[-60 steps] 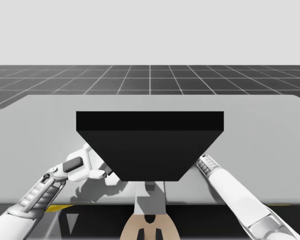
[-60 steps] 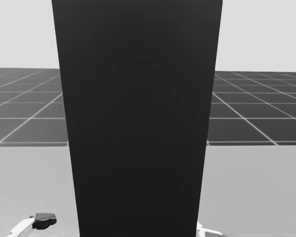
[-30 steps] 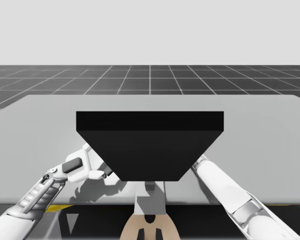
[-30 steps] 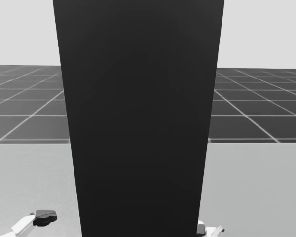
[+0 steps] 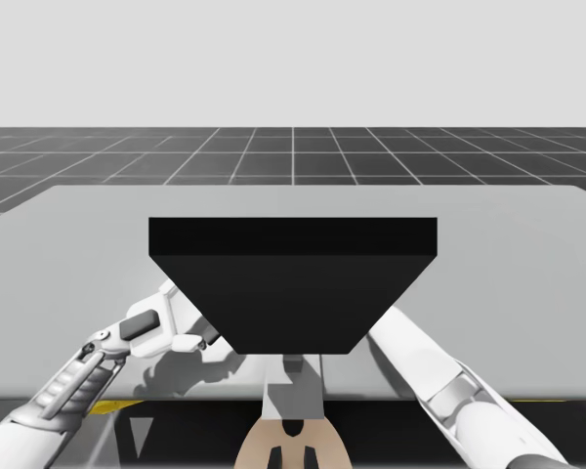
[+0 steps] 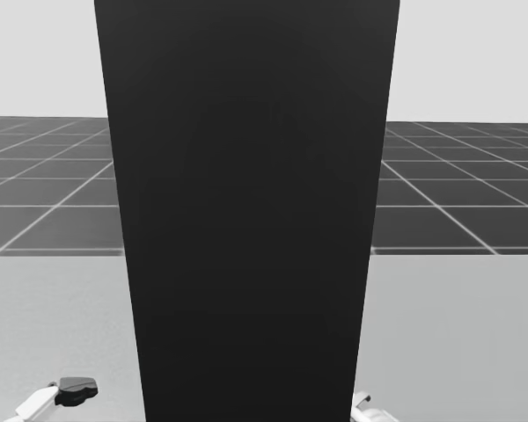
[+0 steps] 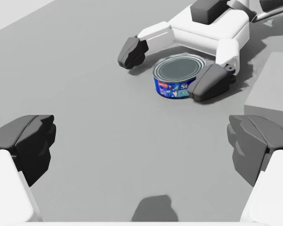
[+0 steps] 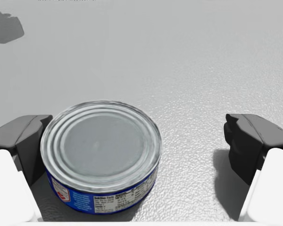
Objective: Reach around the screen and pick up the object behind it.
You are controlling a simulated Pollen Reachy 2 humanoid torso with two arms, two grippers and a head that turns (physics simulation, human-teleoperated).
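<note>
A tall black screen (image 5: 293, 283) stands mid-table and blocks the head view (image 6: 246, 211). Behind it lies a short blue can with a silver lid (image 8: 101, 146). My right gripper (image 8: 137, 143) is open around the can, which sits close to one finger with a wide gap to the other. The left wrist view shows the same can (image 7: 179, 75) between the spread fingers of my right gripper (image 7: 170, 67). My left gripper (image 7: 141, 146) is open with nothing in it, some way short of the can. In the high view it hangs at the screen's left lower corner (image 5: 197, 337).
The grey table (image 5: 527, 274) stretches wide on both sides of the screen. In the left wrist view a light grey block (image 7: 273, 89) stands just beside my right gripper. My right forearm (image 5: 420, 362) runs in past the screen's right edge.
My right arm has slid further in behind the screen, toward the middle. The left gripper has shifted only slightly. My head turned a little a second ago.
</note>
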